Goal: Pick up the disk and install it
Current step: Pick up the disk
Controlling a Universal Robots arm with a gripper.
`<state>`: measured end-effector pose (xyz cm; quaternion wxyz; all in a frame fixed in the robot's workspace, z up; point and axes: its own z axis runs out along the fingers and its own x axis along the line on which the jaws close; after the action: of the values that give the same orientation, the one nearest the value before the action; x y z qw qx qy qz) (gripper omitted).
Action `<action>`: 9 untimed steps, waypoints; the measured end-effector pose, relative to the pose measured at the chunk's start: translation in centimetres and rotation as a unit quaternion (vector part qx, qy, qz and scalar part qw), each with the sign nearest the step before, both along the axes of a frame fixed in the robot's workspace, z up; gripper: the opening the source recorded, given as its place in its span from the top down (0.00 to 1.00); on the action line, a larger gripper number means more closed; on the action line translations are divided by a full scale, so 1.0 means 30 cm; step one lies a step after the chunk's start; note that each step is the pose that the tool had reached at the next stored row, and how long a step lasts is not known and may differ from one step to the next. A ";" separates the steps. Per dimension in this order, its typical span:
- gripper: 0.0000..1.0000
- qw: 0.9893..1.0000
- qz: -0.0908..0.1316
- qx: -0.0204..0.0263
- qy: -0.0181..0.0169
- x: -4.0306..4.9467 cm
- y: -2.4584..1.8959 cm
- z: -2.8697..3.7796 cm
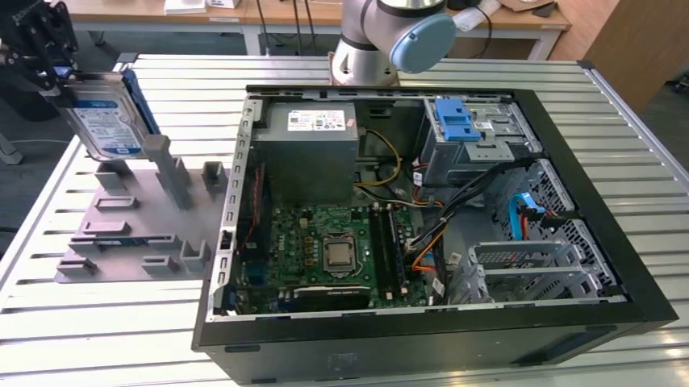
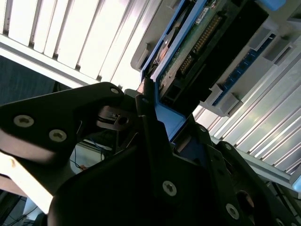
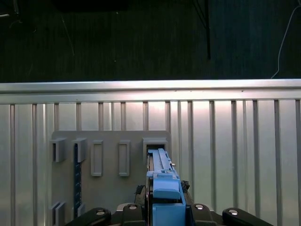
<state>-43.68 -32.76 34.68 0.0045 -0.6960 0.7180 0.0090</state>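
The claw (image 1: pixel 56 74) pinches the disk (image 1: pixel 108 121) by its upper edge, holding it upright just beneath itself, over the grey rack (image 1: pixel 135 242) on the tabletop (image 1: pixel 43 322), well apart from the open computer case (image 1: pixel 409 339).

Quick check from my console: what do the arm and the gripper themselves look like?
The arm is a round silver-grey tube with a light blue cap on its joint. The gripper is matt black. Both wrist views show it built of flat, angular links fastened with small silver screws. I cannot make out any markings on it.
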 end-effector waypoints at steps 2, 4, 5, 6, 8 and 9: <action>0.63 1.000 0.000 0.000 0.000 0.000 0.000 0.006; 0.63 1.000 0.000 0.000 0.000 0.000 0.000 0.011; 0.63 1.000 0.000 0.000 0.000 0.000 0.000 0.014; 0.63 1.000 0.000 0.000 0.000 0.000 0.000 0.017; 0.63 1.000 0.000 0.000 0.000 0.000 0.000 0.023; 0.63 1.000 0.000 0.000 0.000 0.000 0.000 0.026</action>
<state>-43.68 -32.76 35.46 0.0045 -0.6960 0.7180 0.0090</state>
